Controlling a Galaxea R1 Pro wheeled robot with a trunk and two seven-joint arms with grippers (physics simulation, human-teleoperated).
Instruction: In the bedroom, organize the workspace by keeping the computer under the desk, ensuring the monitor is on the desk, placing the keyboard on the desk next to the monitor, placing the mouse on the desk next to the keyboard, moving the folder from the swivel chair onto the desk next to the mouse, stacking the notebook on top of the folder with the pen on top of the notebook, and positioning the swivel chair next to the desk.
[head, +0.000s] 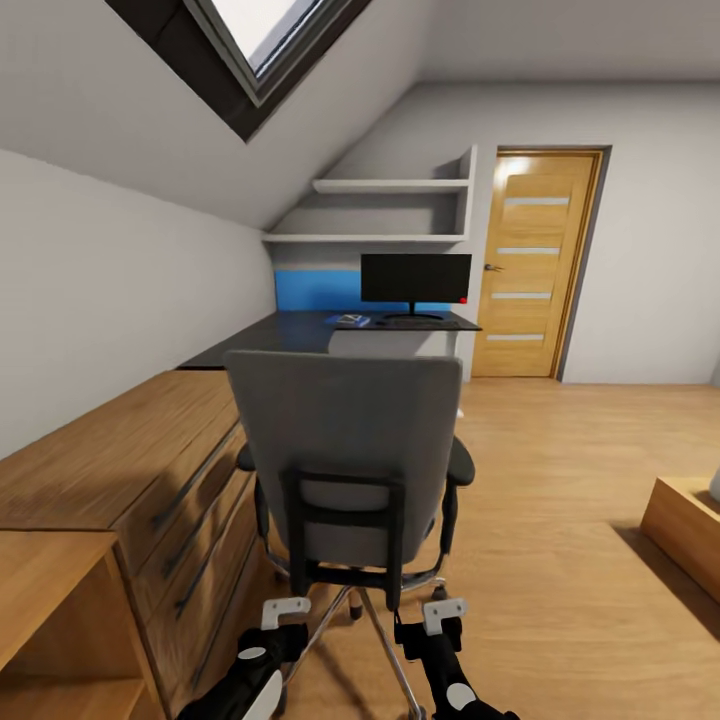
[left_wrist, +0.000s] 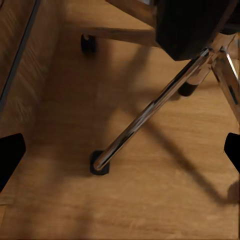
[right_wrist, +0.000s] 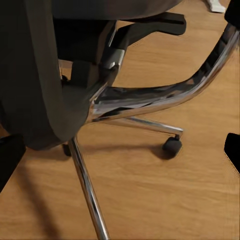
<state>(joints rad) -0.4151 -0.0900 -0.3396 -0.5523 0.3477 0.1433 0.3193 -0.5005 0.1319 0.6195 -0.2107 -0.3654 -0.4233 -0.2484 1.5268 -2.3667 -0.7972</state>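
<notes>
Down at the bottom of my head view I see my two arms. My left gripper (head: 286, 607) and my right gripper (head: 444, 607) sit low, just behind the swivel chair (head: 345, 455). In both wrist views the black fingertips (left_wrist: 10, 155) sit far apart at the two sides, with only floor and chair legs between them. So both claws are spread wide and pinch nothing.

The left wrist view looks down on a shiny chair leg (left_wrist: 150, 110) that ends in a black caster (left_wrist: 99, 163) on the wooden floor (left_wrist: 125, 210). The right wrist view shows the dark underside of the seat, a curved chrome bar (right_wrist: 165, 95) and one more caster (right_wrist: 172, 146).

The chair is right in front of me with its grey back turned to me. A black bracket (head: 345, 525) holds the back up. I cannot see the seat top from here.

On my left, close by, runs a light wooden drawer chest (head: 130, 470).

Past the chair is the black desk (head: 290, 335), against the wall under the sloped ceiling. The monitor (head: 415, 278) stands on it at the far end. Something slim and dark lies at the foot of the monitor, but it is too small for me to tell what. The blue folder (head: 348, 320) lies flat on the desk, near the monitor, with something small and dark on top.

Behind the desk there is a blue wall panel (head: 315, 290) and two white shelves (head: 385, 210). A wooden door (head: 535, 265) is far back on the right. A skylight (head: 265, 35) is up high.
</notes>
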